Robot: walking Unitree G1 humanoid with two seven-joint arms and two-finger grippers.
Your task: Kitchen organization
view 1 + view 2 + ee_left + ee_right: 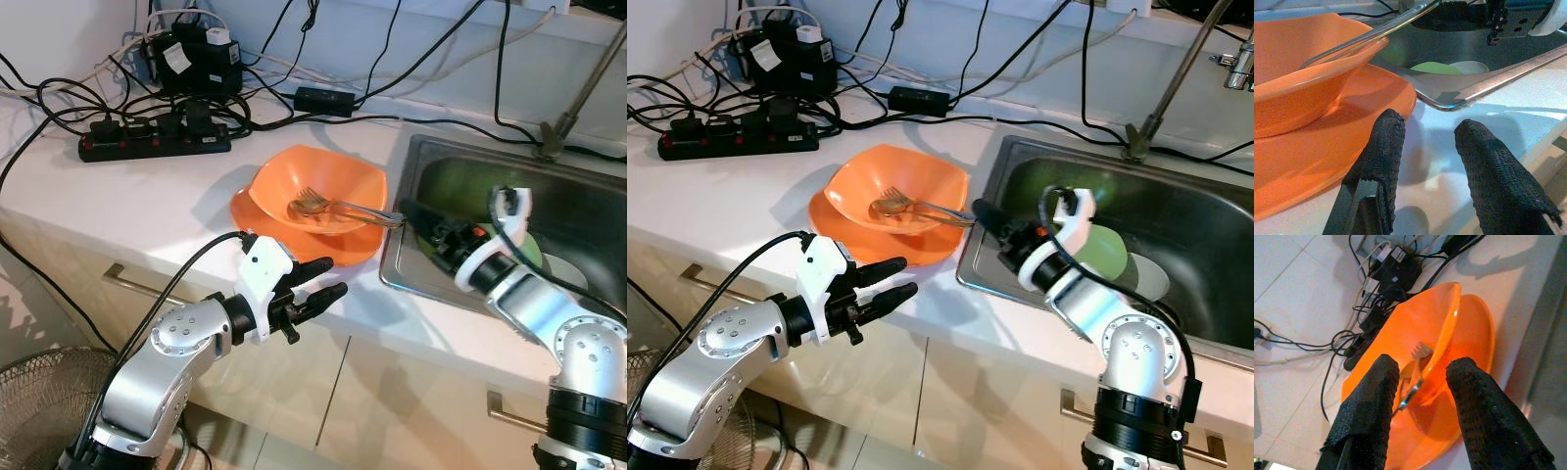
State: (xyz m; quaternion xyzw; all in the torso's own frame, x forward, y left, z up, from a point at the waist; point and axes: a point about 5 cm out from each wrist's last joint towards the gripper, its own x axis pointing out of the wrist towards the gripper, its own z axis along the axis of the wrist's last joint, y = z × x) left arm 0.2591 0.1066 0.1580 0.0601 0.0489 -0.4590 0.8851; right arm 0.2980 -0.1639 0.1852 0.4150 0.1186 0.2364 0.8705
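Where the white worktop point(147, 201) meets the stainless steel sink point(588, 211), an orange square bowl point(318, 186) sits on an orange plate point(358, 245) with a metal fork point(333, 206) inside. The right gripper point(982, 213), fingers spread, reaches the fork handle; the left gripper point(328, 279) hovers open at the worktop's front edge.

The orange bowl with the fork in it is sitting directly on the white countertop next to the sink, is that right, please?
Not quite. The orange bowl holds the fork and is beside the sink, but it rests on an orange plate, not directly on the white countertop. The left wrist view shows the plate under the bowl most plainly.
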